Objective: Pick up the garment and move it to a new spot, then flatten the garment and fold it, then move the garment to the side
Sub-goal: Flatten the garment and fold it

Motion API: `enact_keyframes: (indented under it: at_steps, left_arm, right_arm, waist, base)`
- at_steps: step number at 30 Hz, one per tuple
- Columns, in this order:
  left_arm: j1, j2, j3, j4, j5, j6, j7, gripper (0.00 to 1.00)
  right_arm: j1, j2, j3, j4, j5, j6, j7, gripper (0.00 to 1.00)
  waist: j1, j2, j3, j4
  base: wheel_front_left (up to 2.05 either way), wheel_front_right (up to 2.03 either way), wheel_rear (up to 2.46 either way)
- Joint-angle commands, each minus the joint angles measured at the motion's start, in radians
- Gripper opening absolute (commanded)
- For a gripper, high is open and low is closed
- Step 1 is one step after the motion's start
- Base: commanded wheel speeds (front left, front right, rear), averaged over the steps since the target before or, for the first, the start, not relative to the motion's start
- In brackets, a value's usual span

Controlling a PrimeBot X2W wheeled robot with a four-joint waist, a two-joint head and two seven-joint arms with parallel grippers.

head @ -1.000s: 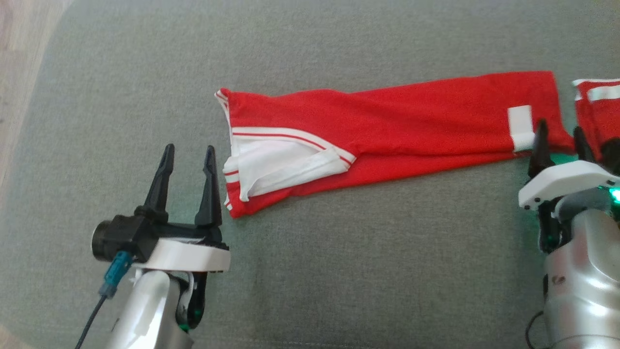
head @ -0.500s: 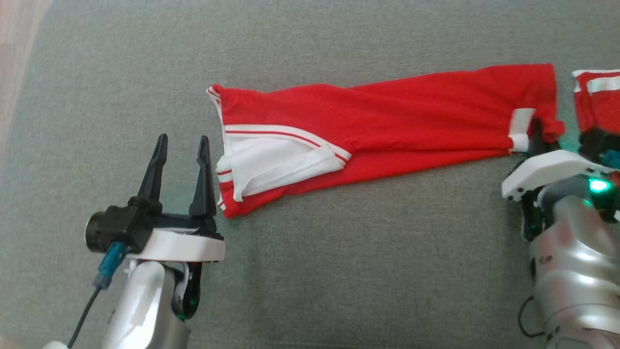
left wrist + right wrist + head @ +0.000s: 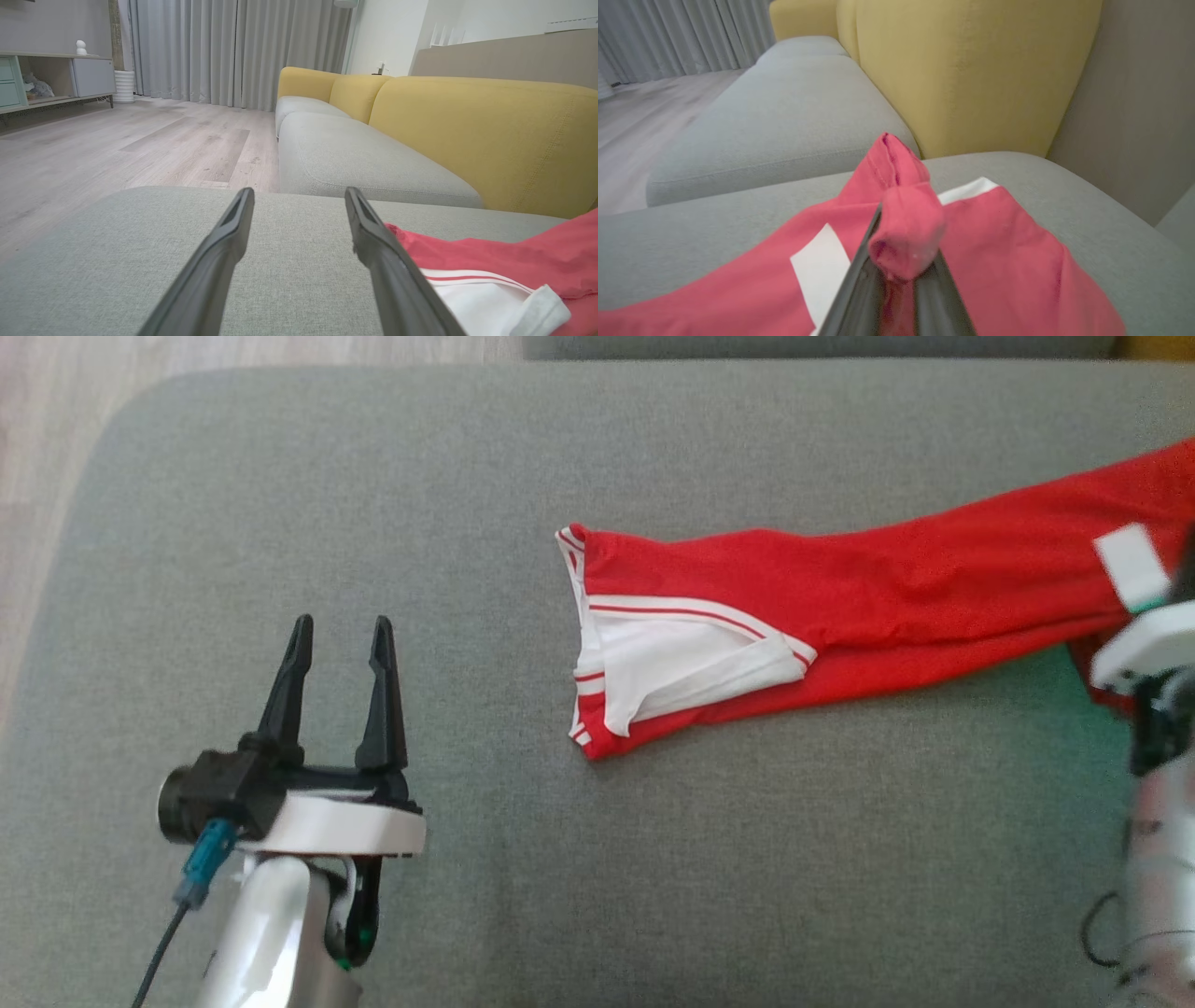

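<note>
A: The grey cushion [image 3: 653,448] has bare room to the left of and in front of the garment [image 3: 840,588]. The floor [image 3: 56,429] begins past its rounded left edge.
B: The garment lies along the right half, one end pinched tight in the right gripper [image 3: 899,275]. It's best dragged low and slowly, away from the edges.
A: The left gripper [image 3: 341,625] hangs well apart, its jaws wide and empty.

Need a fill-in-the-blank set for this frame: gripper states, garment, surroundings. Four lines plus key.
1. The right gripper has its jaws shut on a bunched fold of the ____ garment.
2. The left gripper has its jaws ____ and holds nothing.
3. The garment lies on a ____ cushion.
4. In the left wrist view, the sofa backrest beyond the cushion is ____.
Missing words: red; open; grey; yellow.
</note>
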Motion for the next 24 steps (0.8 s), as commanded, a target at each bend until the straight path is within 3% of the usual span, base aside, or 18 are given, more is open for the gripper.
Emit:
enact_keyframes:
  at_steps: [1,7,16,24]
  left_arm:
    - [-0.006,0.005,0.036,-0.027,0.011,-0.001,-0.005,1.00]
    - [0.013,0.004,0.030,-0.022,0.001,0.002,-0.005,1.00]
    - [0.017,0.004,0.007,-0.026,-0.017,0.012,-0.005,1.00]
    - [0.003,0.004,-0.038,-0.018,-0.051,0.023,-0.005,1.00]
  right_arm:
    - [-0.003,0.021,0.045,-0.056,0.005,-0.001,0.008,0.00]
    - [0.034,0.080,0.220,-0.152,0.089,-0.001,0.055,0.00]
    - [0.091,0.087,0.676,-0.268,0.414,-0.001,0.103,0.00]
    - [0.106,0.087,0.904,-0.207,0.520,-0.001,0.064,0.00]
  waist:
    - [0.0001,0.0000,-0.020,0.004]
    - [0.0001,0.0000,-0.068,0.030]
    - [0.0001,0.0000,-0.078,0.089]
    - [0.0001,0.0000,-0.044,0.156]
  base:
    - [0.00,0.00,0.00]
    - [0.00,0.00,0.00]
    - [0.00,0.00,0.00]
    - [0.00,0.00,0.00]
